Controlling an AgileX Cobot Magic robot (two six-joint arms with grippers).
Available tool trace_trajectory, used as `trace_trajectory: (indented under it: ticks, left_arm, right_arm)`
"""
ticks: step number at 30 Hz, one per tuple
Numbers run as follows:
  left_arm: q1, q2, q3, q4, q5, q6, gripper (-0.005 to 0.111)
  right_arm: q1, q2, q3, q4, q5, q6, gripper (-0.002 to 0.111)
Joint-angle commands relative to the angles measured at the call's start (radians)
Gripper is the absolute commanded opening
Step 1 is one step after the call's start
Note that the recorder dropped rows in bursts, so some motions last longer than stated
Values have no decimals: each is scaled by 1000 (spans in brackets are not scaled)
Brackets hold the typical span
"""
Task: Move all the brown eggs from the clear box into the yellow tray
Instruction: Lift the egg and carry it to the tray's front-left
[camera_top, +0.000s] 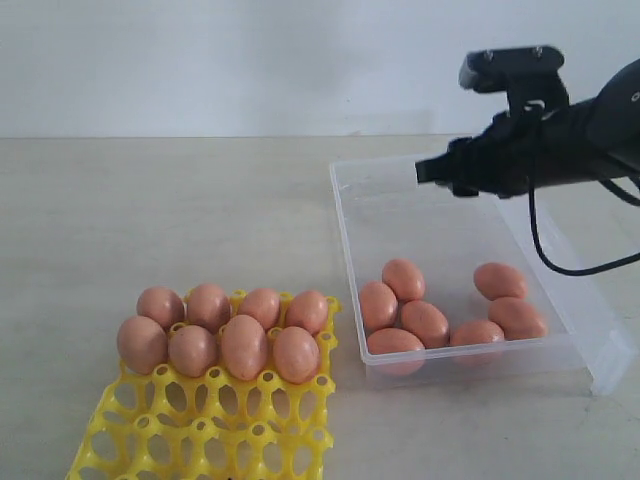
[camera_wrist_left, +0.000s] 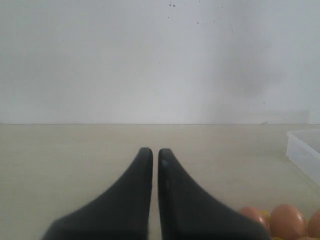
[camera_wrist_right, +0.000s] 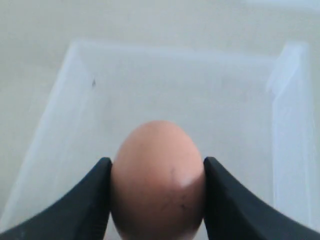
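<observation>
Currently, the right pincer (camera_wrist_right: 157, 162) clamps 1 brown egg (camera_wrist_right: 159, 200) between its fingers above the clear box (camera_top: 347, 215). 7 brown eggs (camera_top: 425, 322) lie in that box; 8 more fill 2 rows of the yellow tray (camera_top: 200, 430) on the counter (camera_top: 150, 220). The left pincer (camera_wrist_left: 151, 152) is closed and empty.

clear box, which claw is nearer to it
Right. The right claw hangs over the clear box, gripping a brown egg. The left claw is outside it, with only a box corner in its camera.

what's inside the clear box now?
Seven brown eggs bunched at its near end; far floor bare. The right gripper, shut on another egg, hides part of the far wall.
</observation>
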Motion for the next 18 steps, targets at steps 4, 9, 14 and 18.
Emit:
trace_trajectory:
  ticks: [4, 9, 14, 18]
  left_arm:
    - [3, -3, 4, 0, -4, 3, 4]
    - [3, -3, 4, 0, -4, 3, 4]
    - [3, -3, 4, 0, -4, 3, 4]
    - [3, -3, 4, 0, -4, 3, 4]
  right_arm:
    - [267, -31, 8, -254, -484, 107, 0]
    - [435, 63, 8, -731, -681, 558, 0]
    - [528, 149, 8, -1065, -774, 958, 0]
    - [554, 211, 8, -1199, -843, 1163, 0]
